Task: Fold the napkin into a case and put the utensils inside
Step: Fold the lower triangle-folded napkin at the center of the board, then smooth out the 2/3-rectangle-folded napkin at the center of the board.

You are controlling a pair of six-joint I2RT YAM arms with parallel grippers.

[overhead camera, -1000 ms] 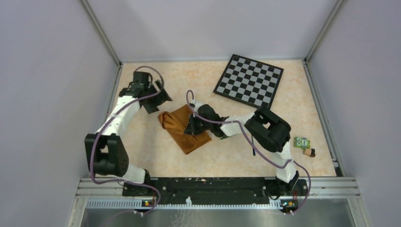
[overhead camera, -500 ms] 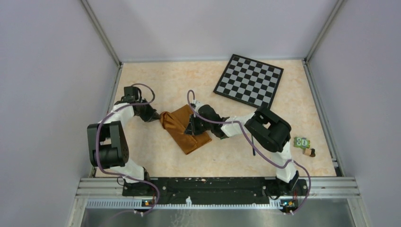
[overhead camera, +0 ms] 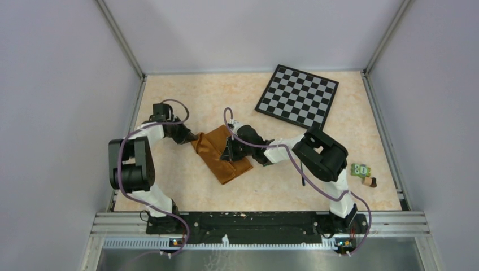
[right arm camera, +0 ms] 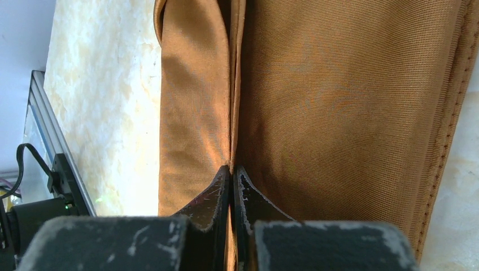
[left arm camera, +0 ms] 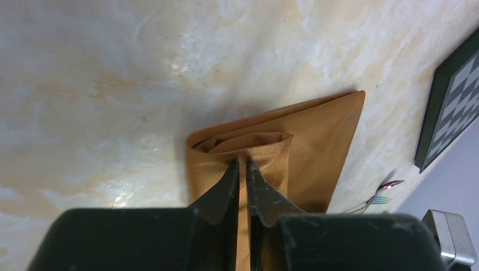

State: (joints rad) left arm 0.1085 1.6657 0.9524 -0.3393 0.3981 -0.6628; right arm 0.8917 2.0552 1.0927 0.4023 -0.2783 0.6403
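Observation:
The rust-brown napkin [overhead camera: 221,155] lies partly folded at mid-table, a long slanted shape with a loose fold at its left end [left arm camera: 243,142]. My left gripper [overhead camera: 191,137] is low at that left end, and its jaws [left arm camera: 242,164] are shut on a pinch of cloth. My right gripper [overhead camera: 230,151] rests on the napkin's middle. It is shut [right arm camera: 232,168] on a raised fold running along the cloth [right arm camera: 339,84]. Thin shiny tips of the utensils [left arm camera: 388,184] peek out beyond the napkin's far edge in the left wrist view. In the top view the utensils are hidden.
A black-and-grey checkered board [overhead camera: 297,96] lies at the back right. A small green toy [overhead camera: 361,170] and a brown piece [overhead camera: 370,182] sit near the right wall. Walls close in the left, back and right sides of the table.
My left gripper came down from behind the napkin's left corner, reached it and closed on the cloth. The right gripper stayed where it was.

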